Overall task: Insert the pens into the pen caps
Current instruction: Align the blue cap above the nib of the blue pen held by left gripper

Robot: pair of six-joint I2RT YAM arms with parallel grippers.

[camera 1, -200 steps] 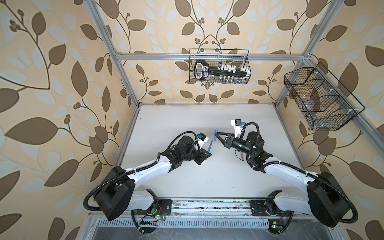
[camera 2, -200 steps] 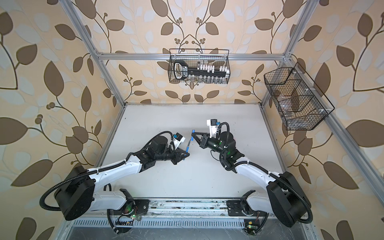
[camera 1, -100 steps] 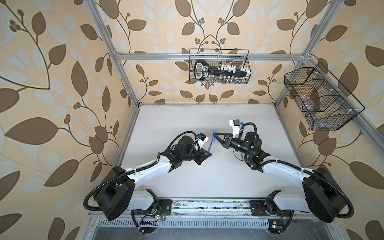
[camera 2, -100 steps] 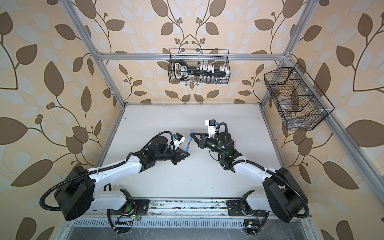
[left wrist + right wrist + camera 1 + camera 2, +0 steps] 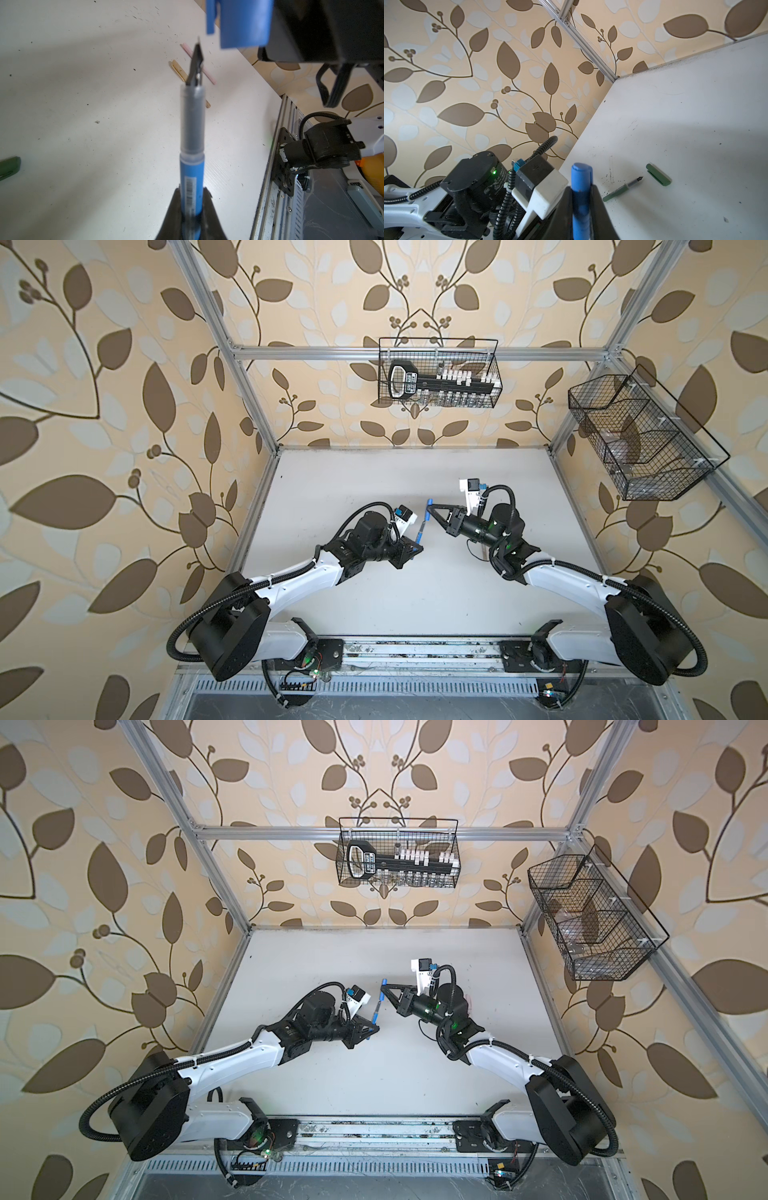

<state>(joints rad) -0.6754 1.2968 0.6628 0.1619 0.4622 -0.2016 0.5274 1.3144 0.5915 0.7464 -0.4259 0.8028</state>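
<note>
Top views both show left gripper point(image 5: 417, 546) clenched on the blue pen point(image 5: 421, 531), right gripper point(image 5: 431, 509) grasping the blue cap point(image 5: 429, 502) just off its tip at 1 o'clock; right arm point(image 5: 561, 576) has edged toward 9 o'clock.

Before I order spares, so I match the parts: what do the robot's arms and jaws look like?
The left arm and right arm match: white link shells, black joints and round black bases, with black ribbed cables alongside. Jaws are black tapering wedges. Each wrist bears a white camera mount with a blue plug.
</note>
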